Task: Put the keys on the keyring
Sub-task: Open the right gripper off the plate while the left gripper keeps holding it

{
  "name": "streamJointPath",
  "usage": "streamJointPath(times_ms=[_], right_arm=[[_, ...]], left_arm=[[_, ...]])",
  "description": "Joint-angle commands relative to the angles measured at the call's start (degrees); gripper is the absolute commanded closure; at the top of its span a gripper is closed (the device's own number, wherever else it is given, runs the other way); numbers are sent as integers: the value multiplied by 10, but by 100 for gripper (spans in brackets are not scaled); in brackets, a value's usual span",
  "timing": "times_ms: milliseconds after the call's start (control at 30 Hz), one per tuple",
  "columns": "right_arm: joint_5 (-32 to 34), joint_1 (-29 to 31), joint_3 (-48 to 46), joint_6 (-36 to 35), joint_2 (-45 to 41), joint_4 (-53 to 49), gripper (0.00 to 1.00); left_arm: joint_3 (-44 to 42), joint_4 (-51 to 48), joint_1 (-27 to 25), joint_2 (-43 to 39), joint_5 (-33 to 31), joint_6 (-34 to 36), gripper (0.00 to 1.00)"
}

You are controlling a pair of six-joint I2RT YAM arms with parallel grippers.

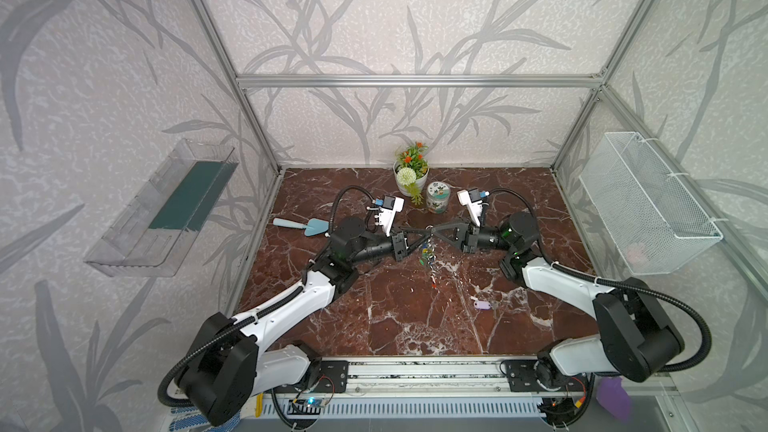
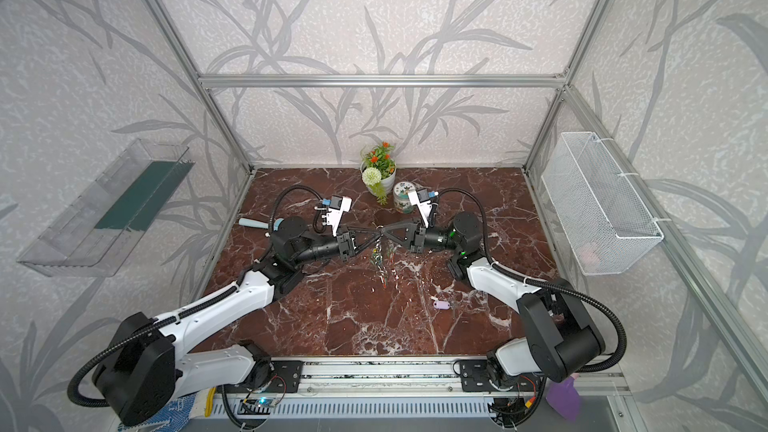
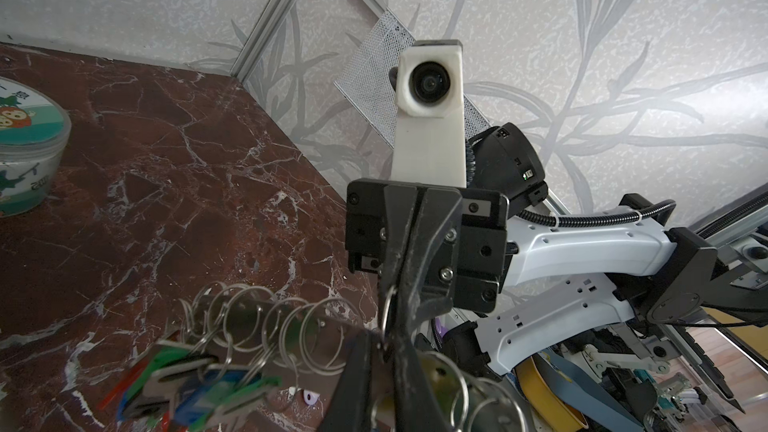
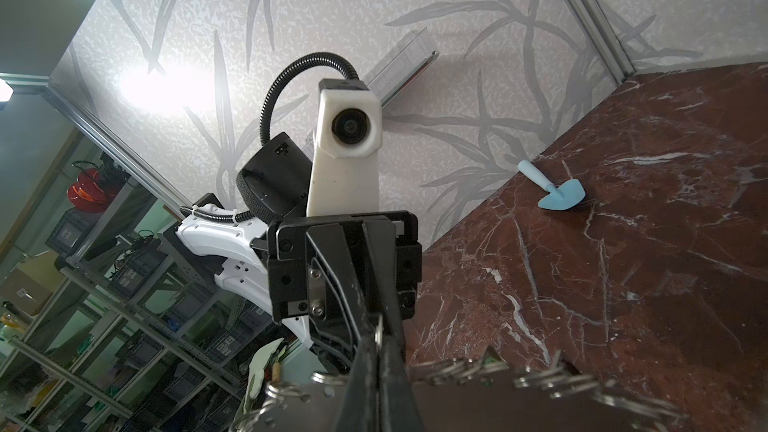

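Clamped on the keyring (image 1: 428,252) from opposite sides, tip to tip: left gripper (image 1: 424,230) and right gripper (image 1: 435,229). Dangling just beneath both tips: its bunch of small rings and coloured tags. Farther out, well apart from the right gripper, toward that arm's base: the lilac-tagged keys (image 1: 482,305), flat on the table (image 1: 374,326).

No writing here can be made out.
The round tub (image 3: 25,135) carries printed characters on lid and side, too cut off and blurred to read.
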Motion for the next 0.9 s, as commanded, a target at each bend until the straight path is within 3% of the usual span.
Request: streamJointPath(times_ms=[0,167,400,600,867], right_arm=[[3,2,7,3,2,46,100],[0,2,7,4,4,48,100],[-3,2,8,5,6,49,100],[-8,2,12,7,1,45,100],[-2,-21,14,-15,-30,-11,69]], left_arm=[[10,30,-5,6,10,-8,85],[10,35,-5,8,8,-10,87],[9,18,-5,-1,-8,3,100],[14,-38,-5,-31,-35,76,100],[27,-128,-5,-64,-48,145,100]])
